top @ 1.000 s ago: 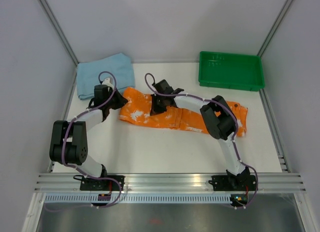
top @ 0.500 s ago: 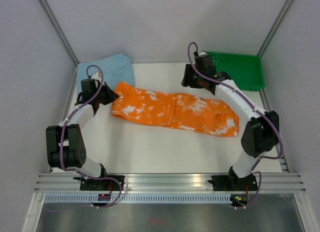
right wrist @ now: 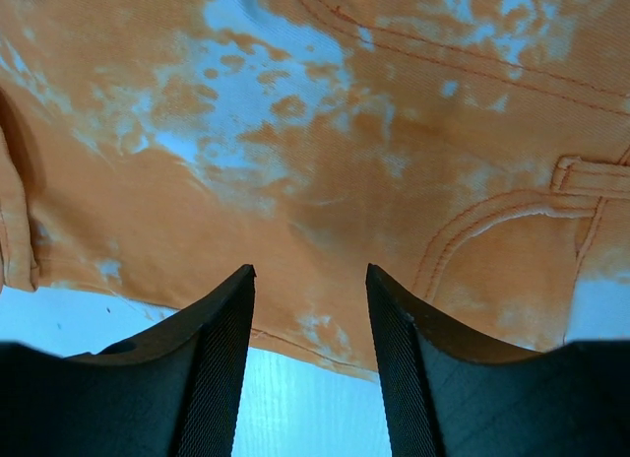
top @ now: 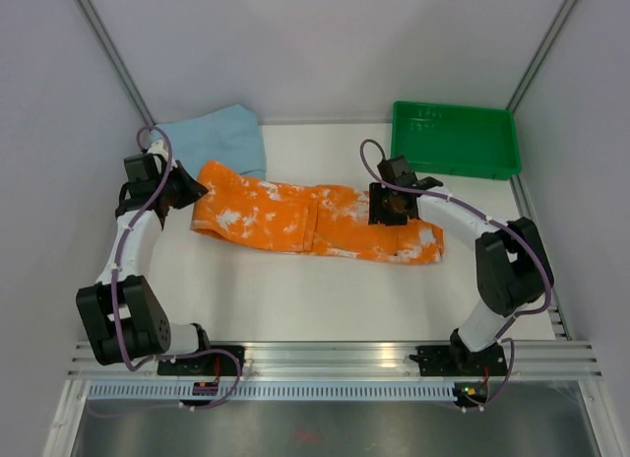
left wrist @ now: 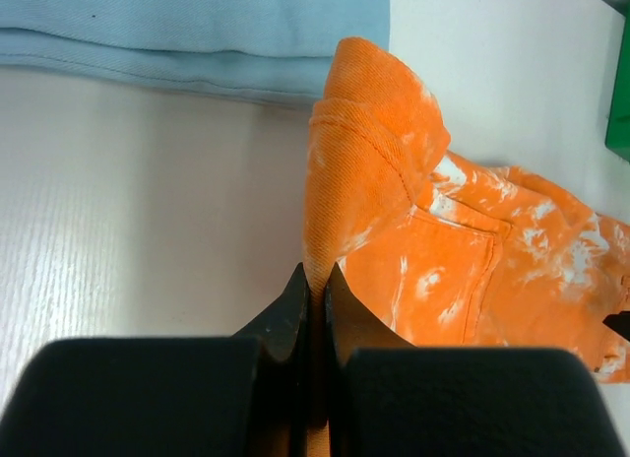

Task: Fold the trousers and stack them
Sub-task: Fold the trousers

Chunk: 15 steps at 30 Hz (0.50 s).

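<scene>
Tabletop holds trousers, left gripper pinching, right gripper above.

Top camera high at near side, looking down over table. Wrist cameras close, both on trousers.

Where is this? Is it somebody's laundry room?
Probably a robot test booth, not a home: plain grey wall panels box in a white table, two robot arms are bolted to a metal rail, and a green tray sits near the trousers.
</scene>
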Each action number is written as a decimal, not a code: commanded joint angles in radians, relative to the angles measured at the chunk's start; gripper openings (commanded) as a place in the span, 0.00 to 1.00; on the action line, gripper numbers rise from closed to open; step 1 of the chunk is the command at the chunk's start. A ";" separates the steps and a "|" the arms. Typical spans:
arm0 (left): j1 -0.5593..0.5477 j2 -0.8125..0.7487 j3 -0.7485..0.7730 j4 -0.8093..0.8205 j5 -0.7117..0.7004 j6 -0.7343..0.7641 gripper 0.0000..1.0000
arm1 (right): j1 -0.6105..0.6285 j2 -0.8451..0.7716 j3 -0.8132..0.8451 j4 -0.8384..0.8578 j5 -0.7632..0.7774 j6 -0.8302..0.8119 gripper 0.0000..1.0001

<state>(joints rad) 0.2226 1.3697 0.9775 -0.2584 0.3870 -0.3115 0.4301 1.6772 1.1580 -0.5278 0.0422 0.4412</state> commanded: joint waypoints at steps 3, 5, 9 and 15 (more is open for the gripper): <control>0.046 -0.047 0.171 -0.112 -0.060 0.058 0.02 | 0.030 0.045 -0.003 0.121 -0.067 0.019 0.53; 0.046 -0.038 0.229 -0.139 -0.057 0.058 0.02 | 0.047 0.094 -0.001 0.153 -0.061 0.022 0.47; 0.047 -0.034 0.283 -0.171 -0.014 0.057 0.02 | 0.074 0.197 0.022 0.199 -0.080 0.039 0.38; 0.044 -0.034 0.319 -0.173 0.105 -0.014 0.02 | 0.148 0.320 0.107 0.249 -0.111 0.045 0.33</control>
<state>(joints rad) 0.2584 1.3575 1.2377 -0.4534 0.4091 -0.2905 0.5354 1.9114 1.2243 -0.3401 -0.0284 0.4683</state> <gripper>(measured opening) 0.054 0.336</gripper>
